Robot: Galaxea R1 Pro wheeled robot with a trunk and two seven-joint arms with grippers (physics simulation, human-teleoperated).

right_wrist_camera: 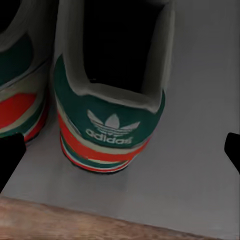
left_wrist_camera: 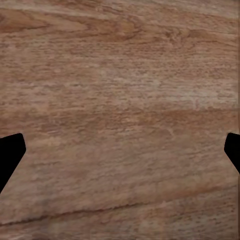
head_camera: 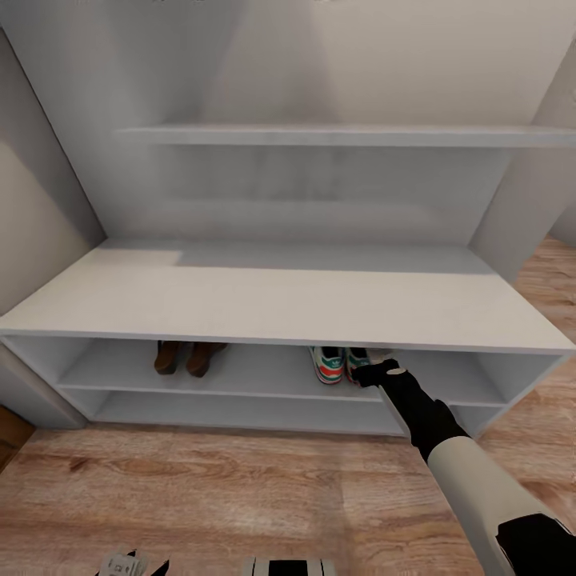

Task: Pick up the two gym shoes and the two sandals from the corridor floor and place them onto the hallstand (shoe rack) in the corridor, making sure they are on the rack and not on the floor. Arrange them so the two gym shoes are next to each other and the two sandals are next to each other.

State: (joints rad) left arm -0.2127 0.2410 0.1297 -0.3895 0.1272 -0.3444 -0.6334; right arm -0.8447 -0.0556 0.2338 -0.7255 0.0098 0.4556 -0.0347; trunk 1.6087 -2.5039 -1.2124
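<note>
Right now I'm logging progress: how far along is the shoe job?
Nearly done. Both sandals sit side by side on the rack, upper shelf. Both gym shoes stand together on that shelf too. In hand: the right gripper is open at the second shoe's heel, not gripping it. Left: pull that arm back. No footwear shows on the floor.

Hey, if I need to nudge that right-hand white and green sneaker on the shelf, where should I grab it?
Probably the heel collar of the white-and-teal gym shoe, coming from the white hallstand's open front. Its heel faces outward near the shelf edge and the opening gapes upward, so one finger could slip inside, one behind the heel. The right end effector already faces it.
</note>
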